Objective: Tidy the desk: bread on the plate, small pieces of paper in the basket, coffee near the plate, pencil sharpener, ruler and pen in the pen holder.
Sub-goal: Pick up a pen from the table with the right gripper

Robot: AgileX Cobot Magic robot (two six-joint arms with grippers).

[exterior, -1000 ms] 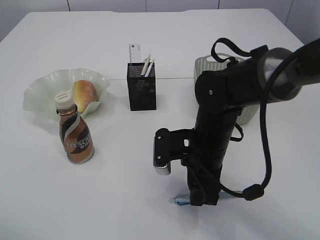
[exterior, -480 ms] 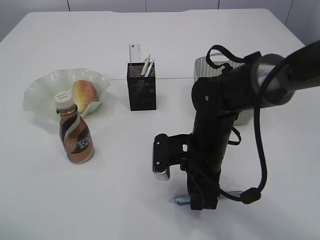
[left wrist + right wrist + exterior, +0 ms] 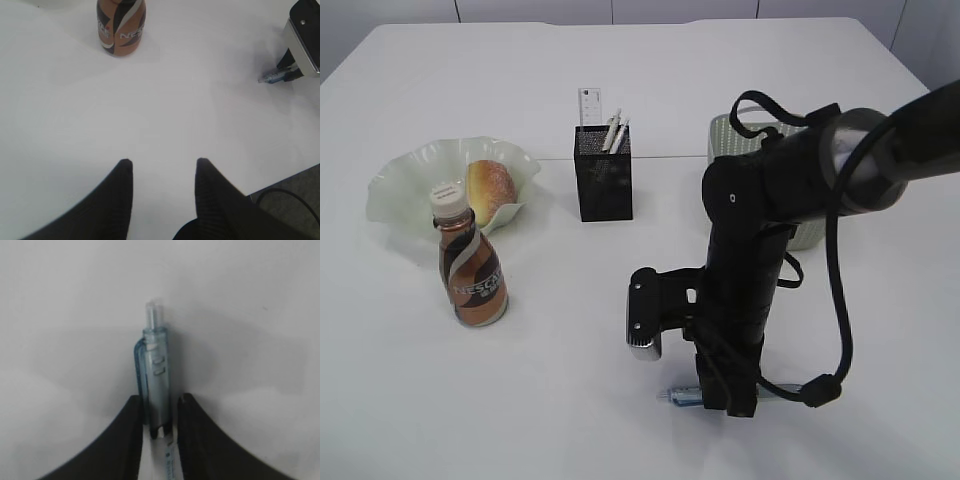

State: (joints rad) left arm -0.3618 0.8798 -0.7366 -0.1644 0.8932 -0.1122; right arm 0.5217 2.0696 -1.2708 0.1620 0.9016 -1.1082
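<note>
Pen (image 3: 154, 390), right pincer (image 3: 159, 420) closing around it (flat on table (image 3: 560, 400))

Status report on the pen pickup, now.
Right gripper down, jaws against translucent blue pen lying on white table. Left gripper open, empty. Nothing in the way.

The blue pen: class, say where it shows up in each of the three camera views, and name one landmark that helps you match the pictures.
Exterior view: blue pen lies on the table at bottom centre, mostly hidden under the right gripper.
Left wrist view: its tip pokes out at the upper right edge.
Right wrist view: centre, between the two fingers.
Shared landmark: the coffee bottle, in the exterior and left wrist views only.
</note>
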